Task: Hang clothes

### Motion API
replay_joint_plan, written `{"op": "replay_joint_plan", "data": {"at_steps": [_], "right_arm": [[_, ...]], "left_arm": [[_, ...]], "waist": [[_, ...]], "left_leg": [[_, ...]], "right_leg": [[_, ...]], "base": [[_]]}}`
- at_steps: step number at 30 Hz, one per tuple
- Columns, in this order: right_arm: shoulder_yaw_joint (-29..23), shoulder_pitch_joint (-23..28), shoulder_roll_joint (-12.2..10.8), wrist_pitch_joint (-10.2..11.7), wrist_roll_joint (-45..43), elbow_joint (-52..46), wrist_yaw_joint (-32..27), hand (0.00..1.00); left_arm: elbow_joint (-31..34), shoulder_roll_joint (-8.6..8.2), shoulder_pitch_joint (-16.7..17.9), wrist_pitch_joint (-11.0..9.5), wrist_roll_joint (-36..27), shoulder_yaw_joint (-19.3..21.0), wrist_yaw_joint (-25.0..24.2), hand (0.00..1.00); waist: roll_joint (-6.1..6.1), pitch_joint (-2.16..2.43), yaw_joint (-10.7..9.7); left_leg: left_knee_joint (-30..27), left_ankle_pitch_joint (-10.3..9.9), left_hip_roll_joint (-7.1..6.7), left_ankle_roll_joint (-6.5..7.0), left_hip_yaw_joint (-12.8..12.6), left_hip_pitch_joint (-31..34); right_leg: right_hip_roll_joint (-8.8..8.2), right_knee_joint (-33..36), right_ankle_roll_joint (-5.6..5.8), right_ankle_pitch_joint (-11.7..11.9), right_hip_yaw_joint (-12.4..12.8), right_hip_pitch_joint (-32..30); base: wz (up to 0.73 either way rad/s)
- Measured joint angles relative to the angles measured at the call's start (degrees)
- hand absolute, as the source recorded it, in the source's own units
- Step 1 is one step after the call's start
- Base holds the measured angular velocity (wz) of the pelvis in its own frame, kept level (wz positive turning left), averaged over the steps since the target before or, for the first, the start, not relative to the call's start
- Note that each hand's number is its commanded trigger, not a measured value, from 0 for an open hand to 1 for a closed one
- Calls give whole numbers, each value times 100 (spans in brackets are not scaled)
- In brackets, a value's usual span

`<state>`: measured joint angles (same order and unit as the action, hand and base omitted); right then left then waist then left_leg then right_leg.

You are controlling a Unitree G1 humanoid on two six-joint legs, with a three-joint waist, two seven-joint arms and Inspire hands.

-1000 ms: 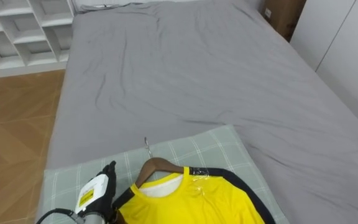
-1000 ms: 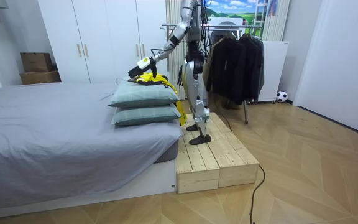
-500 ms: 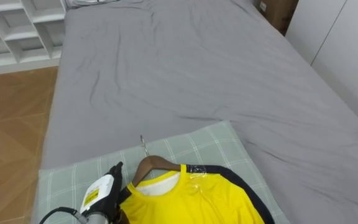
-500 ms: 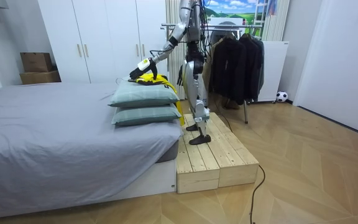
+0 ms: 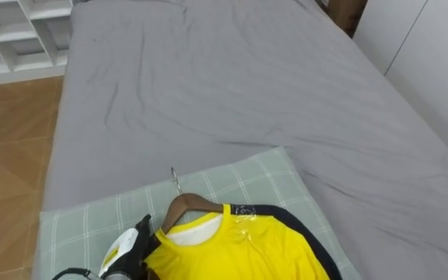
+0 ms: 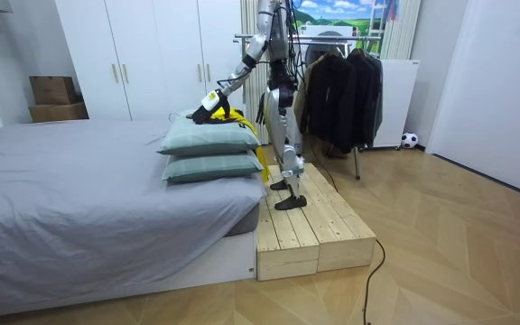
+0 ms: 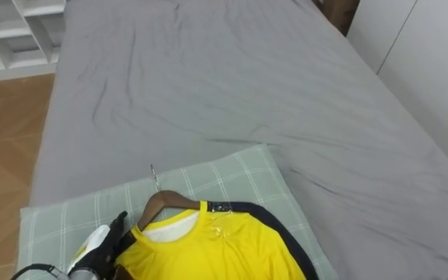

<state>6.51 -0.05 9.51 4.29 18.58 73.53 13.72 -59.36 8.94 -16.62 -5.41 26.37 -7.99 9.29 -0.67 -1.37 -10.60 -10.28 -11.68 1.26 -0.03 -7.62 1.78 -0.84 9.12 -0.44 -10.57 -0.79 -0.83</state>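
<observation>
Left eye view: robot hand apparently touching shirt.

Item count:
- Left hand: one.
- Yellow shirt: one, touching the hand.
- Wooden hanger: one, just beyond the hand.
- Checked pillows: two, stacked beneath the hand.
- Bed: one, beyond the hand.
- Clothes rack: one, well apart from the hand.
- Ball: one, beside the rack.
- Cardboard boxes: two, stacked.
</observation>
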Motion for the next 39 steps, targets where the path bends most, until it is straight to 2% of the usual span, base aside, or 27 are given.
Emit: {"op": "replay_joint_plan", "data": {"at_steps": [7,10,12,13,14,15,16,17,18,19,20,21,22,23,24,25,33,37,39], "right_arm": [[-2,-70,1,2,-101,16,32,0],[-3,-79,4,2,-101,27,63,0],[-2,-83,11,2,-100,36,73,0],[0,-86,9,-1,-90,52,70,0],[10,-117,-37,8,-82,21,65,0],[30,-155,-64,12,-88,9,69,0],[39,-200,-45,61,-90,9,53,0],[30,-205,-51,74,-92,38,-2,0],[10,-185,-60,78,-74,93,-29,0],[6,-187,-80,87,-71,160,-34,0],[7,-226,-78,87,-70,186,-9,0],[9,-239,-81,80,-66,186,12,0],[10,-240,-82,68,-61,187,41,0],[14,-238,-78,56,-52,195,58,0],[14,-236,-79,55,-51,194,70,0],[14,-234,-81,51,-47,183,88,0],[116,-224,-68,-18,193,210,78,0],[126,-216,-67,-37,199,217,77,0],[126,-219,-67,-61,200,215,78,0]], "left_arm": [[-67,3,0,0,-2,3,-233,0],[-179,6,0,2,-3,5,-272,0],[-190,9,0,2,-3,8,-297,0],[-232,-14,1,6,-16,2,-332,0],[-283,54,-1,7,-84,53,-338,0],[-297,115,2,14,-84,137,-340,0],[-366,153,-6,60,-83,265,-341,0],[-385,148,-12,73,-84,261,-347,0],[-388,148,-31,73,-92,257,-352,0],[-397,163,-79,72,-103,257,-350,6],[-395,151,-125,71,-121,236,-340,25],[-392,140,-140,71,-124,227,-336,47],[-391,93,-141,71,-123,224,-334,81],[-393,58,-139,72,-135,224,-338,92],[-393,57,-139,72,-161,219,-342,94],[-393,75,-140,72,-209,219,-348,100],[-435,61,-141,72,-208,211,-372,100],[-461,69,-140,124,-207,210,-372,100],[-482,69,-140,138,-207,211,-374,100]], "waist": [[39,35,3],[42,46,8],[58,45,9],[151,-6,38],[156,-5,149],[93,21,171],[170,3,-20],[194,8,-93],[187,3,-145],[155,-17,-149],[120,-19,-132],[93,-17,-117],[47,-10,-28],[20,-13,18],[19,-13,14],[21,-12,2],[54,14,3],[60,66,5],[54,72,4]], "left_leg": [[2,0,9,0,70,-70],[10,1,23,1,326,-172],[40,5,42,6,369,-214],[146,22,199,17,772,-331],[125,15,258,0,1123,-328],[67,-15,238,-46,1162,-276],[-61,-121,277,-192,1205,-186],[-68,-106,293,-226,1060,-157],[-17,-57,303,-257,789,-161],[125,15,311,-200,575,-142],[150,35,306,-162,426,-162],[158,51,297,-136,399,-157],[111,60,234,-123,363,-151],[69,57,189,-115,346,-117],[65,53,178,-105,344,-113],[58,55,158,-92,346,-109],[51,53,158,-83,343,-118],[-22,60,156,-78,314,-122],[-21,59,153,-78,305,-128]], "right_leg": [[0,97,0,0,-105,-2],[26,246,0,0,-127,6],[32,366,1,-1,-162,-19],[156,860,28,-161,-286,-361],[314,501,-124,-78,-63,-684],[330,151,-217,231,-18,-776],[330,96,-316,733,-260,-795],[317,101,-325,747,-305,-754],[300,96,-324,746,-271,-670],[299,92,-297,729,-214,-632],[298,85,-252,697,-223,-630],[286,82,-238,689,-223,-634],[296,84,-224,689,-208,-647],[284,67,-193,671,-177,-633],[278,60,-177,666,-163,-632],[267,59,-156,655,-149,-631],[279,82,-166,665,-138,-633],[268,92,-165,665,-138,-609],[259,88,-164,664,-151,-610]], "base": [[0],[-8],[-14],[-53],[-70],[-39],[13],[50],[42],[33],[20],[8],[-3],[-8],[-5],[0],[0],[-3],[0]]}}
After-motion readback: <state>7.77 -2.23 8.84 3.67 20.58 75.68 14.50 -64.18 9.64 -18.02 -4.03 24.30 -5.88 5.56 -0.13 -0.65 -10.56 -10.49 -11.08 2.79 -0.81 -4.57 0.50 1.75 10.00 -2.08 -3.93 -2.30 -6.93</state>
